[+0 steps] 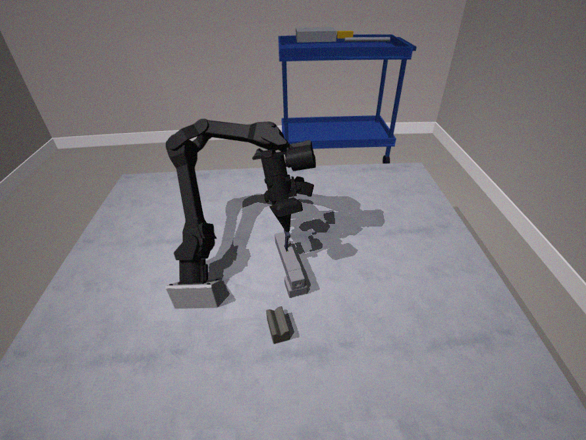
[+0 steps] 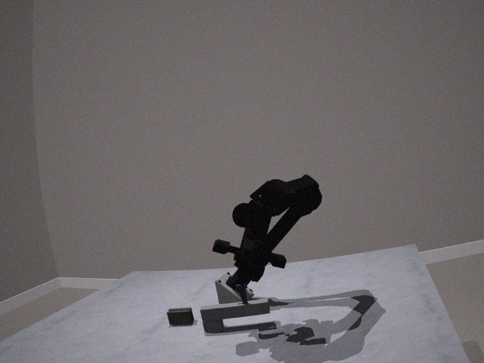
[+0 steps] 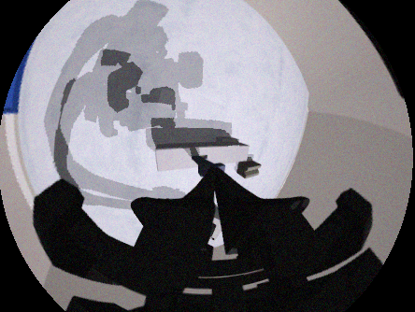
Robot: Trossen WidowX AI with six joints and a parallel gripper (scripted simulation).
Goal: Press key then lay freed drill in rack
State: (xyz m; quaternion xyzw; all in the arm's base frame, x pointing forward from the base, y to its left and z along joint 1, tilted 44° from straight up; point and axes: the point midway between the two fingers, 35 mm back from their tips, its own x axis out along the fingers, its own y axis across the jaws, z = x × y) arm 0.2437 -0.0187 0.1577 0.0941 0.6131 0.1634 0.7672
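A long grey housing [image 1: 292, 266] [image 2: 232, 311] [image 3: 175, 159] lies level on a small block at its near end; its other end overhangs the table. A slim dark key [image 1: 286, 242] [image 2: 243, 295] [image 3: 204, 165] stands tilted at the top of the housing near the overhanging end. My gripper [image 1: 288, 230] [image 3: 213, 170] is shut and empty, its tips at the key's upper end; whether they touch it is unclear. A small round shape shows in the housing's near end face; I cannot make out the drill. The rack, an olive grooved block [image 1: 279, 325] [image 2: 180, 317] [image 3: 249, 169], stands empty beyond that end.
The arm's grey base [image 1: 193, 296] [image 2: 223, 290] stands on the table to one side of the housing. A blue trolley [image 1: 345, 52] with a grey box [image 1: 315, 35] and a yellow block [image 1: 345, 34] stands behind the table. Arm shadows fall beside the housing.
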